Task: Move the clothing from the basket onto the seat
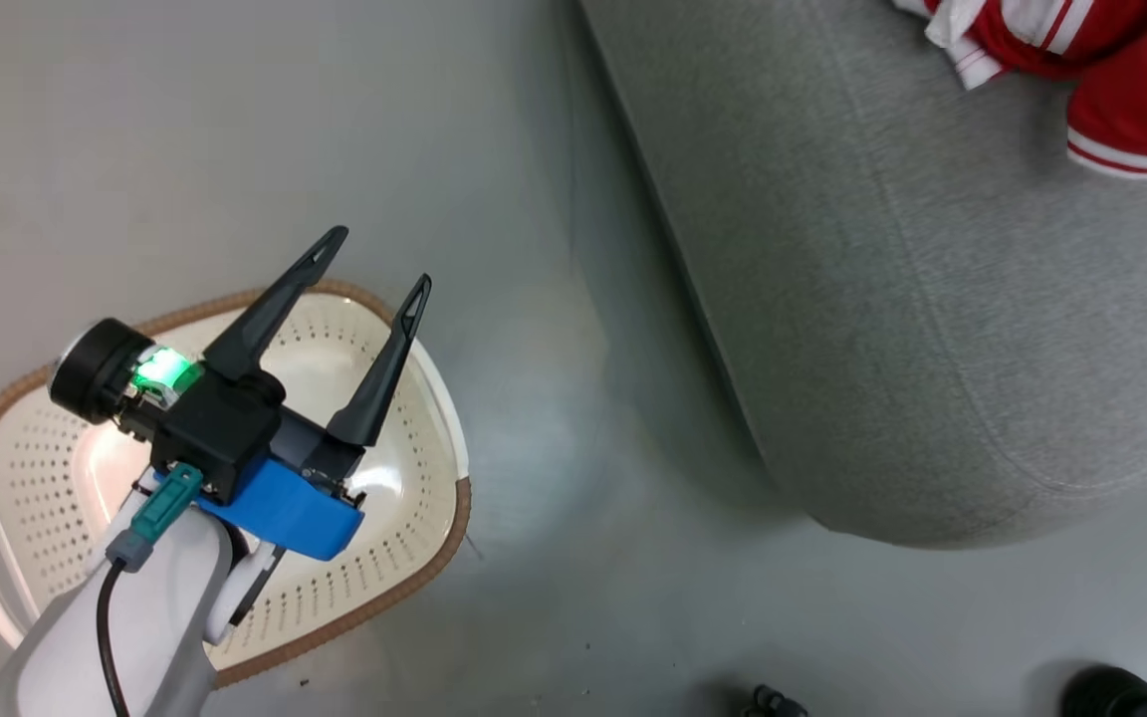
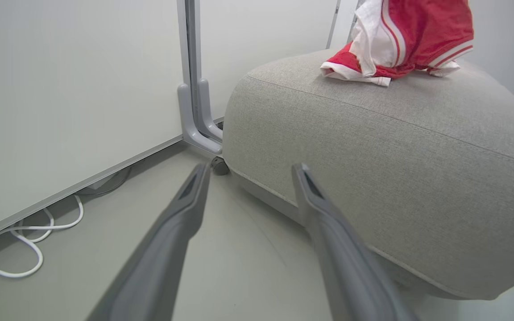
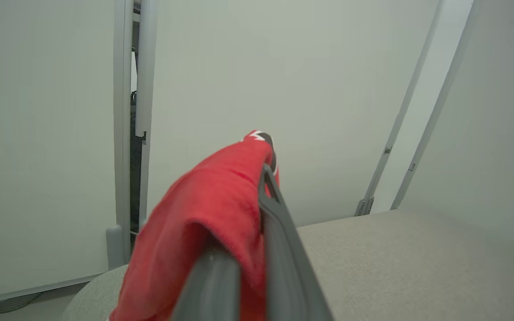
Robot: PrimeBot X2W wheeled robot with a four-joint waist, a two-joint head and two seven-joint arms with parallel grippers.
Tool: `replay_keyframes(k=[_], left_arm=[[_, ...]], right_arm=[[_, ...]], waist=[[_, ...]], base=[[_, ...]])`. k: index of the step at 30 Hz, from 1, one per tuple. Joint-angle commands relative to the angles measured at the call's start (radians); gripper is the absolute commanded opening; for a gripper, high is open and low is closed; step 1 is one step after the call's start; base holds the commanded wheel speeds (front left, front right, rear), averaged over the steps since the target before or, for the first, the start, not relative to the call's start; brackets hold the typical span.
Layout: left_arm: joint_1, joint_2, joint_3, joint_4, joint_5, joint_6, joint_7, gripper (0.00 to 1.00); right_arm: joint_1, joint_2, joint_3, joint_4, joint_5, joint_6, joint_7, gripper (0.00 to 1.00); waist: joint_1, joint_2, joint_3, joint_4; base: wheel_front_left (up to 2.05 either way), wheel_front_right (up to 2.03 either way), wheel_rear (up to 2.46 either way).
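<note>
The cream perforated basket (image 1: 431,570) with a brown rim sits on the floor at the lower left, and what shows of its floor is bare. Above it hovers my left gripper (image 1: 380,256), open with nothing between its fingers (image 2: 181,214). The light-grey seat (image 1: 932,299) fills the right side. Red and white clothing (image 1: 1121,60) lies at its far top corner. In the left wrist view the clothing (image 2: 413,35) partly rests on the seat (image 2: 373,156) and partly hangs from above. My right gripper (image 3: 261,174) is shut on red clothing (image 3: 208,214) above the seat (image 3: 417,258).
White wall panels stand behind the seat, with a grey panel foot on a caster (image 2: 199,129) beside the seat's corner. A white cable (image 2: 25,240) loops on the floor along the wall. A dark rounded object (image 1: 1116,692) lies at the lower right.
</note>
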Motion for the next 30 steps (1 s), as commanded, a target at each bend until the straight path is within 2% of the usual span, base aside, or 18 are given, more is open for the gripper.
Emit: replay_keyframes(k=[1, 10, 19, 20, 21, 22, 23, 24, 25, 30], left_arm=[[-0.030, 0.008, 0.008, -0.017, 0.009, 0.004, -0.002, 1.00], [-0.051, 0.019, 0.015, -0.057, 0.013, 0.017, 0.000, 1.00], [-0.056, 0.014, 0.011, -0.050, 0.007, 0.023, -0.001, 1.00], [-0.056, 0.011, 0.010, -0.047, 0.006, 0.023, -0.001, 1.00], [-0.056, 0.008, 0.008, -0.045, 0.005, 0.023, -0.002, 1.00], [-0.056, 0.006, 0.007, -0.042, 0.005, 0.023, -0.002, 1.00], [-0.056, 0.004, 0.006, -0.039, 0.004, 0.023, -0.002, 1.00], [-0.057, 0.002, 0.005, -0.035, 0.003, 0.022, -0.002, 1.00], [-0.058, 0.000, 0.002, -0.032, 0.002, 0.021, -0.002, 1.00], [-0.062, -0.006, -0.006, -0.020, -0.004, 0.018, -0.002, 1.00]], right_arm=[[0.018, 0.013, -0.028, 0.020, -0.014, 0.000, -0.005, 0.00], [0.043, 0.050, -0.118, 0.132, -0.104, 0.000, -0.009, 0.00], [0.044, 0.076, -0.164, 0.163, -0.151, 0.000, -0.009, 0.00], [0.045, 0.078, -0.166, 0.165, -0.155, 0.000, -0.009, 0.20], [0.046, 0.080, -0.167, 0.166, -0.156, 0.000, -0.009, 0.33], [0.049, 0.083, -0.165, 0.167, -0.157, 0.000, -0.009, 0.39], [0.053, 0.086, -0.163, 0.170, -0.157, 0.000, -0.009, 0.49], [0.057, 0.087, -0.159, 0.178, -0.157, 0.000, -0.009, 0.93], [0.059, 0.086, -0.156, 0.183, -0.157, 0.000, -0.009, 1.00], [0.063, 0.080, -0.145, 0.204, -0.143, 0.000, -0.009, 1.00]], waist=[[-0.0002, 0.0000, 0.065, 0.030], [-0.0002, 0.0000, 0.116, 0.052], [-0.0002, 0.0000, 0.118, 0.055], [-0.0002, 0.0000, 0.115, 0.055], [-0.0002, 0.0000, 0.111, 0.055], [-0.0002, 0.0000, 0.108, 0.056], [-0.0002, 0.0000, 0.104, 0.056], [-0.0002, 0.0000, 0.100, 0.056], [-0.0002, 0.0000, 0.096, 0.056], [-0.0002, 0.0000, 0.081, 0.059]], base=[[0.00, 0.00, 0.00], [0.00, 0.00, 0.00], [0.00, 0.00, 0.00], [0.00, 0.00, 0.00], [0.00, 0.00, 0.00], [0.00, 0.00, 0.00], [0.00, 0.00, 0.00], [0.00, 0.00, 0.00], [0.00, 0.00, 0.00], [0.00, 0.00, 0.00]])
